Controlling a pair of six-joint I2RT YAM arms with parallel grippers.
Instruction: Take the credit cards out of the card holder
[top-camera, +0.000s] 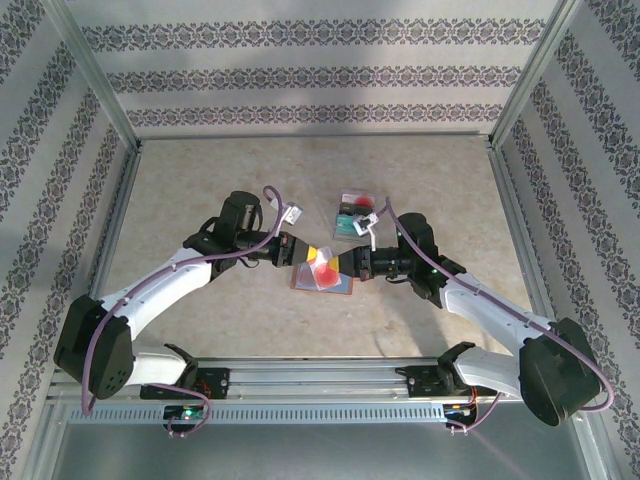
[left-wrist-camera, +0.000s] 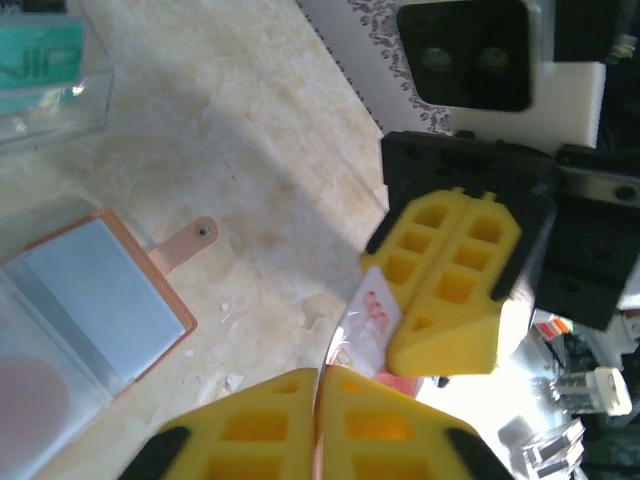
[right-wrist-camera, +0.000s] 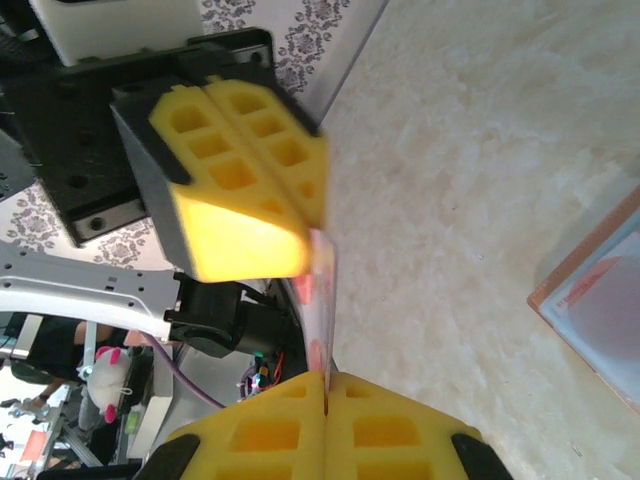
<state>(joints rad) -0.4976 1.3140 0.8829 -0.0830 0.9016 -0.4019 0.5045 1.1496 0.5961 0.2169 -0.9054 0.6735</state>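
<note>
Table (top-camera: 200, 180): left fingers (left-wrist-camera: 260, 425), right fingers (right-wrist-camera: 400, 435) pinch credit card (right-wrist-camera: 322, 285) near card holder (left-wrist-camera: 110, 290).

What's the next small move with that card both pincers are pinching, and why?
Probably open the right pincer: it and the left pincer are both shut on one card, clear of the card holder, so neither can carry it away.

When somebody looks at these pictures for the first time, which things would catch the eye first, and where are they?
Two bright yellow grippers strike first: the left gripper and the right gripper meet over the middle of the table, both shut on one pale card with red print. Below them lies the open brown card holder, and beyond it a small stack of coloured cards.
</note>
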